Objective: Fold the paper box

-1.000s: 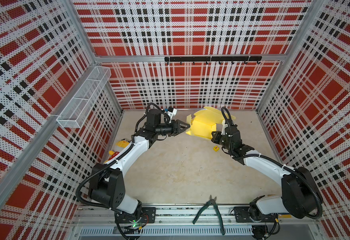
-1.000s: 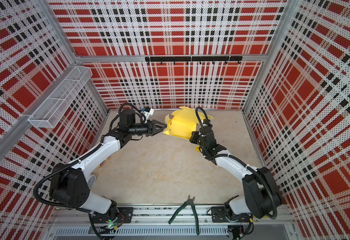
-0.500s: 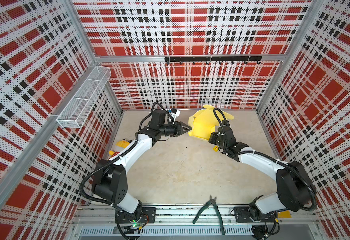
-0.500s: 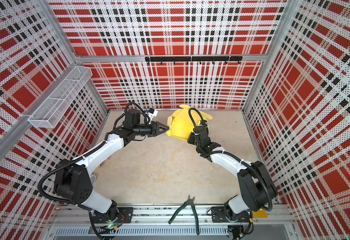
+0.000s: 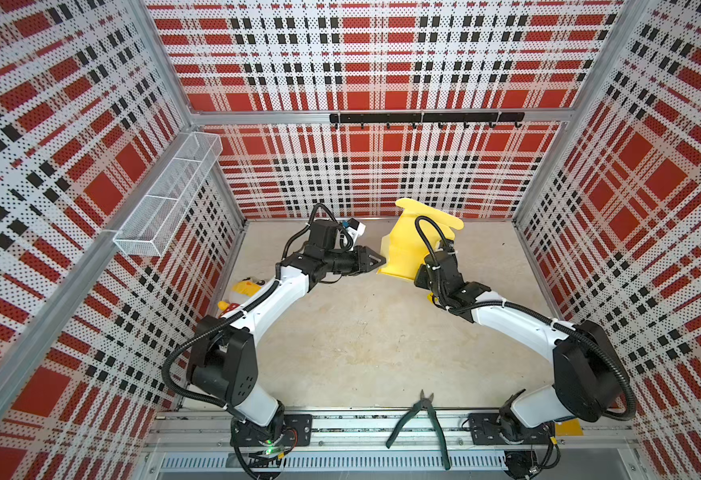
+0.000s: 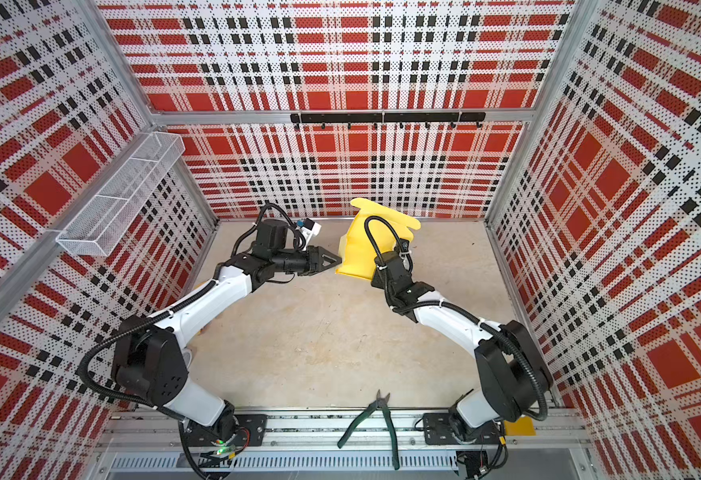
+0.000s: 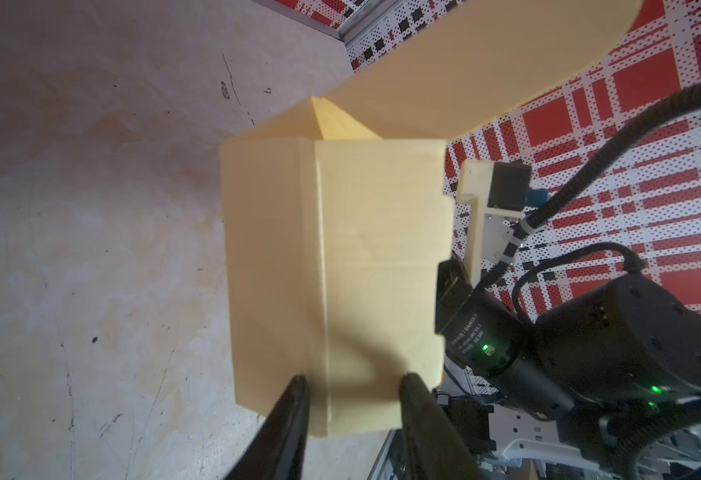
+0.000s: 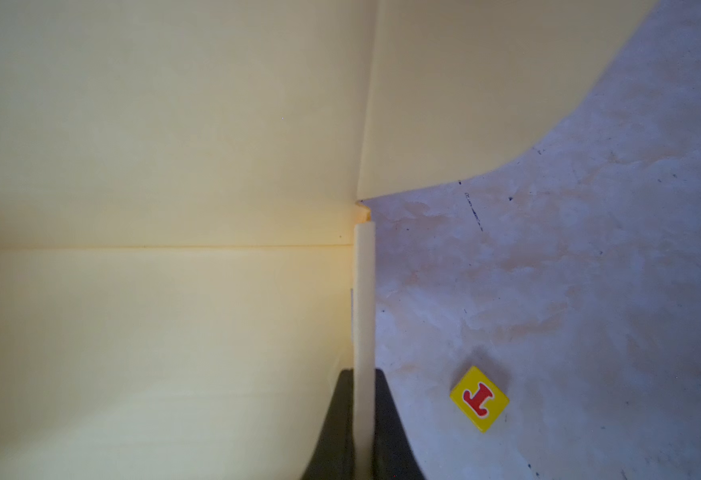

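The paper box (image 5: 403,249) (image 6: 357,249) is held up in the air over the back of the table (image 5: 361,340), about mid-width and just in front of the back wall. It is partly folded: in the left wrist view the box (image 7: 361,270) shows two flat faces meeting at a straight crease, with a long rounded flap angling away past its far edge.

The right gripper (image 8: 363,415) is pinched tight on one thin wall edge of the box (image 8: 174,166), the edge running straight out from between the two fingers. The left gripper (image 5: 376,262) (image 6: 332,262) (image 7: 355,382) points at the opposite side. Its jaws are spread, one fingertip (image 7: 299,386) on each side of the crease at the box's near edge, and whether the tips touch the cardboard cannot be told.

A small yellow block (image 8: 479,399) with a red mark lies on the table just beside the right gripper, apart from the box. A yellow toy (image 5: 245,286) sits against the left wall, under the left arm. The middle and front of the table are bare. Green-handled pliers (image 5: 423,419) (image 6: 376,419) lie across the front rail between the two arm bases, well apart from the box. A wire basket (image 5: 166,199) hangs on the left wall
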Robot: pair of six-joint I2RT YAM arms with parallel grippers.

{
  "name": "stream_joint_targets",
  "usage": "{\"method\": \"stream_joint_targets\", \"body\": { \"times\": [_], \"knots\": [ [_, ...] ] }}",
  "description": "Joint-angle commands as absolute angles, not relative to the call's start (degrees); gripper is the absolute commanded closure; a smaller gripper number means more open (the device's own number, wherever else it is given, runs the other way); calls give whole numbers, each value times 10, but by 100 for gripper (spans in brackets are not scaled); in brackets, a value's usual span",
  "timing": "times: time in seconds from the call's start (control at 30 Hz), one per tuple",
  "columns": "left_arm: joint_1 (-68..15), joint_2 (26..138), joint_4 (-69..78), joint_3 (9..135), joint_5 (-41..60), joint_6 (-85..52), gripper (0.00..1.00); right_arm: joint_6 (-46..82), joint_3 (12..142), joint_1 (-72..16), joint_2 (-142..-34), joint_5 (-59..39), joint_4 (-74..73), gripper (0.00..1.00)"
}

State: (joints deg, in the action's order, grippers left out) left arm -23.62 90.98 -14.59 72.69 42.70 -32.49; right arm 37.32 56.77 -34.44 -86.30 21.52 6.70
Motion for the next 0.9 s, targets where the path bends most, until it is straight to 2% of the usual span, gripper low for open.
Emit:
{"method": "stream_joint_targets", "body": {
  "times": [0.0,0.23,0.4,0.6,0.73,0.87],
  "knots": [
    [-248,910,-159,743,421,-306,60,381,598,-360,-871,228,46,100],
    [-251,904,-181,749,402,-282,60,370,622,-387,-888,248,52,100],
    [-238,891,-192,743,395,-272,55,371,606,-387,-872,244,43,100],
    [-220,879,-215,738,364,-240,59,333,577,-386,-844,211,5,100],
    [-216,881,-221,732,338,-238,67,332,567,-387,-849,183,-27,100],
    [-223,883,-230,732,330,-223,67,329,579,-387,-859,162,-28,100]
  ]
}}
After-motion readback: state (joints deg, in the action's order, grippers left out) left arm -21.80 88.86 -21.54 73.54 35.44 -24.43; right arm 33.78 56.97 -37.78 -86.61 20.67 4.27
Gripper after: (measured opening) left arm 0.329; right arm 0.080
